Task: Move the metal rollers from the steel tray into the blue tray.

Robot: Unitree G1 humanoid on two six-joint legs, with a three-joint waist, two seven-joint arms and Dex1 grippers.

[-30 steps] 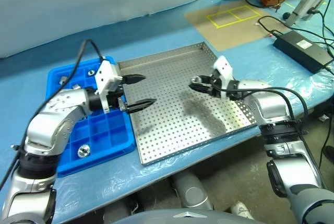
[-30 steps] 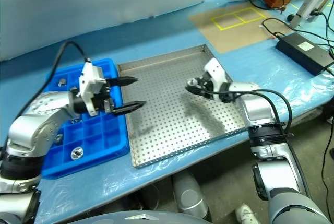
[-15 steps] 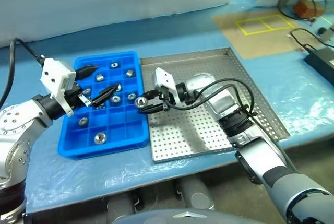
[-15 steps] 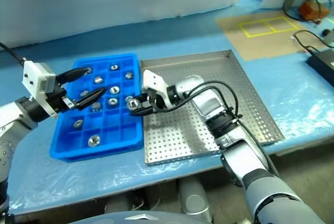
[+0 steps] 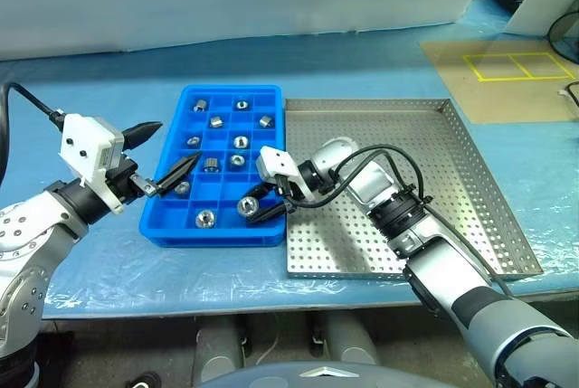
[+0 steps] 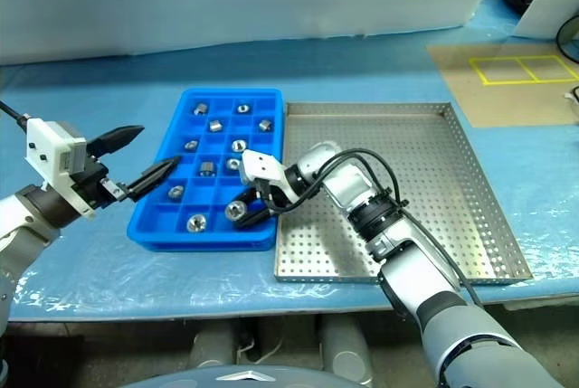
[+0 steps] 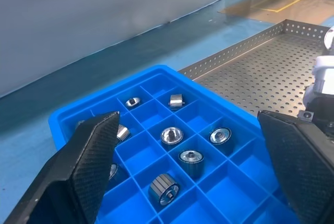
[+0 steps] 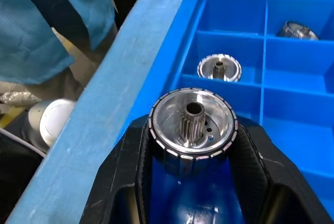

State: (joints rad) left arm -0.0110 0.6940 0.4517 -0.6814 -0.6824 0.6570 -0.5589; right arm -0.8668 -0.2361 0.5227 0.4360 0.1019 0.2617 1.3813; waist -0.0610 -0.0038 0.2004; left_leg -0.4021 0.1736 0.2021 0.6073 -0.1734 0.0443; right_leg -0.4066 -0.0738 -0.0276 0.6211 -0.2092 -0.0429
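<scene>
The right gripper (image 5: 256, 208) is closed on one metal roller (image 5: 247, 204) and holds it over the near row of the blue tray (image 5: 170, 227), close to the tray's near right corner. In the right wrist view this roller (image 8: 192, 123) sits firmly between the two black fingers, with its central hole facing the camera, above a blue compartment at the tray's edge. I cannot tell if that compartment is free under the roller.

The left gripper (image 5: 166, 151) is wide open and holds nothing. It hovers at the left side of the blue tray, with its fingers pointing toward the tray.

The other metal rollers (image 5: 237, 142) lie already in the compartments of the blue tray, one in each. The steel tray (image 5: 470, 171) stands just to the right of the blue tray, touching it or almost, and I see no roller on its perforated floor.

I judge that the step in hand is the placing of this roller, probably the last one. The next move calls for lowering the roller into an empty compartment, clear of the thin walls, and then opening the fingers so it drops flat. If it lands on a wall, it could tip into a neighbour compartment.
</scene>
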